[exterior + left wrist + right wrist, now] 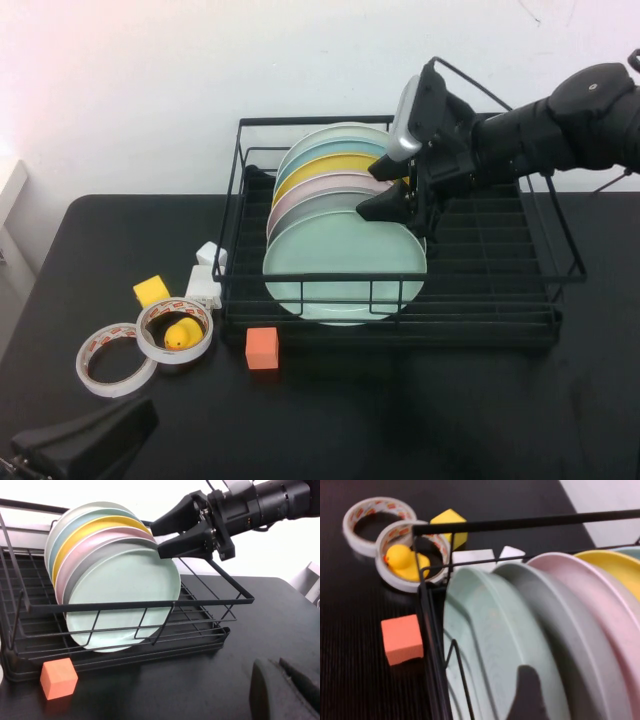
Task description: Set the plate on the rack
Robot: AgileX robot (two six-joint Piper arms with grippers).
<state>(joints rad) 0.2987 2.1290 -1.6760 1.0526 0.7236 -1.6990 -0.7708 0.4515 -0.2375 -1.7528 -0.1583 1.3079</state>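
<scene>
Matte round mint plate [345,265] upright in black wire rack [500,300], right pincer [400,195] parted above, left pincer [85,445] parked, state unclear.

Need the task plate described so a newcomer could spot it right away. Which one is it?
Find the black wire rack mid-table; plates stand on edge in its left half. The plate is the frontmost, pale mint-green, before a grey then a pink one. The right gripper hovers open above its top edge; the left gripper sits parked at the near-left corner.

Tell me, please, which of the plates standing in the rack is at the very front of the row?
The pale mint-green plate, upright in the rack; the grey, pink and yellow ones stand behind it. The open right gripper hovers at its top edge; the left gripper is parked.
</scene>
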